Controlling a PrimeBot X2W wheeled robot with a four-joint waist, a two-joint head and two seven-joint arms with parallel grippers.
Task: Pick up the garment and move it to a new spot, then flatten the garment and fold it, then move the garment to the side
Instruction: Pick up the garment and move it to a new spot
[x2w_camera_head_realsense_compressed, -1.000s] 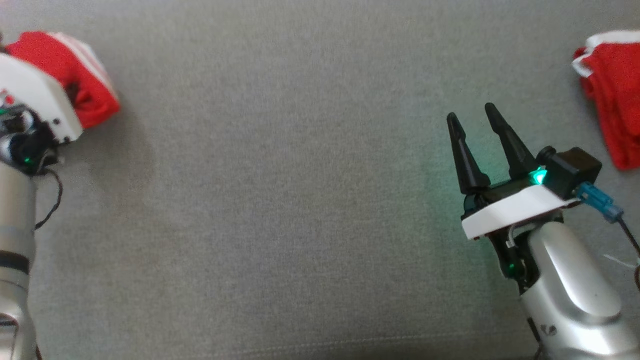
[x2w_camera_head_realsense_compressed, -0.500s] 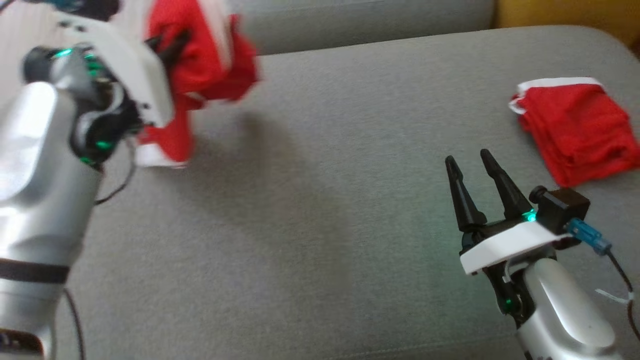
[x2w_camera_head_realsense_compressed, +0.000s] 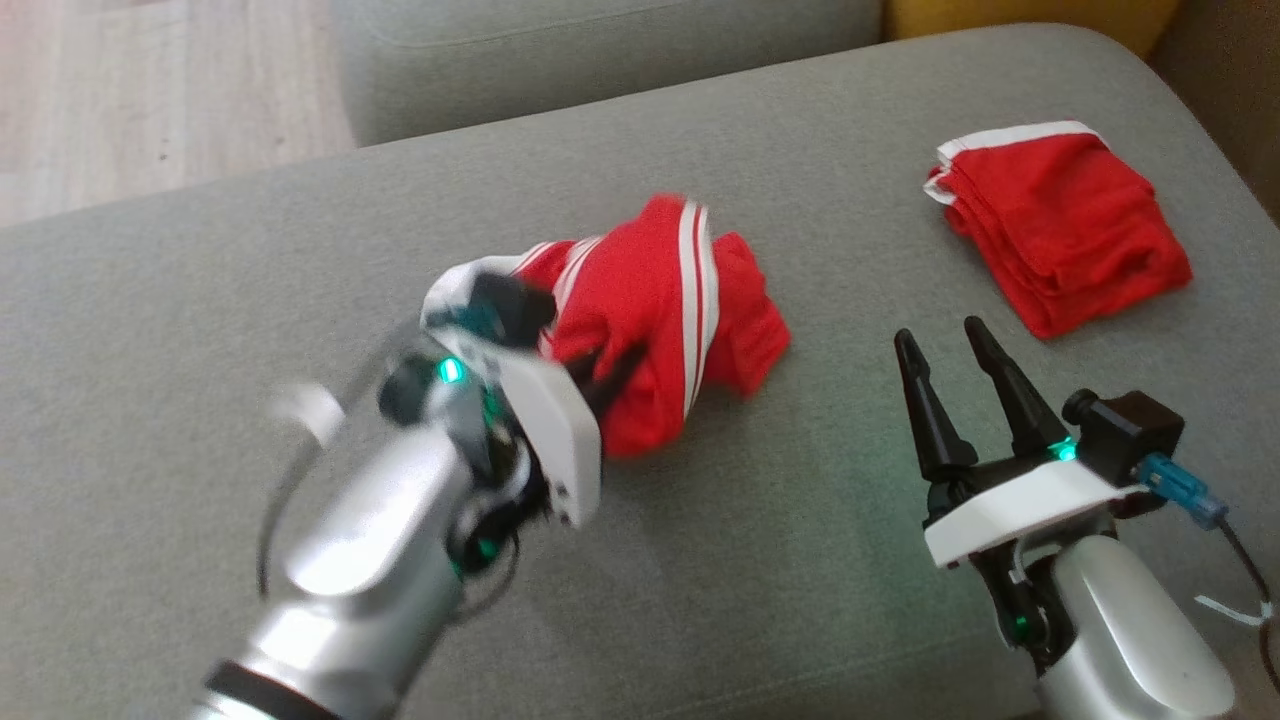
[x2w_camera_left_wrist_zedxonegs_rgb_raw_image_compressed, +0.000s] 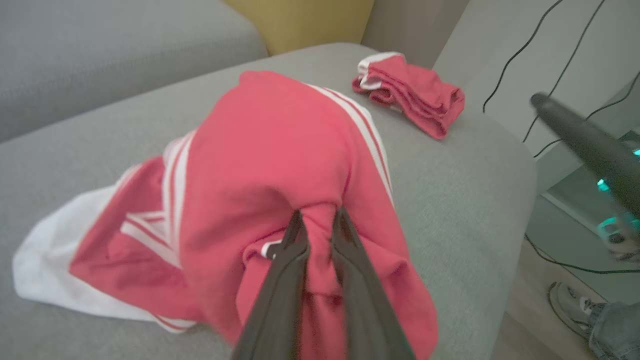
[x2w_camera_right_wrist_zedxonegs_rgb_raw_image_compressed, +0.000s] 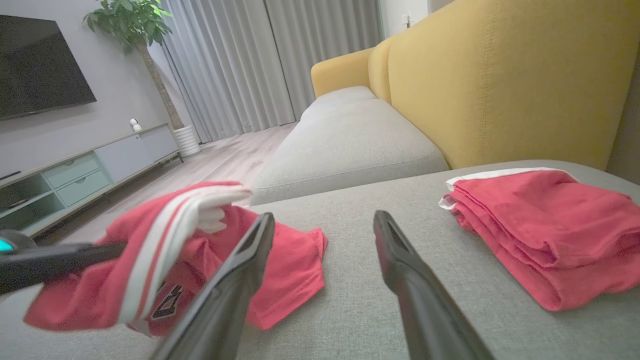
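**Item 1: garment.** Red short-sleeved sports jersey (x2w_camera_head_realsense_compressed: 660, 300) with white sleeves and striped trim. It is bunched, not flat. It sits on the grey fabric sofa cushion (x2w_camera_head_realsense_compressed: 850, 520), left of the thick folded red cloth stack with a white edge (x2w_camera_head_realsense_compressed: 1060, 230), near it but apart. Its lower folds and 1 white sleeve lie on the cushion, and I hold the upper part lifted.

**Item 2: my left gripper** (x2w_camera_head_realsense_compressed: 605, 375). The fingers are nearly together, pinching a fold of the jersey's red cloth.

**Item 3: my right gripper** (x2w_camera_head_realsense_compressed: 940, 335). The fingers are spread wide and carry nothing. It hovers on my side of the stack, slightly left of it.

**Change noted.** 1 second ago the jersey lay far left of the stack. 0.5 seconds ago it hung clear of the cushion in my left gripper. Now it is touching down much closer to the stack. My head has turned too, so I go by that gap alone.

**Meaning.** I judge the move to a new spot almost complete — letting go, flattening, folding and setting aside all remain.
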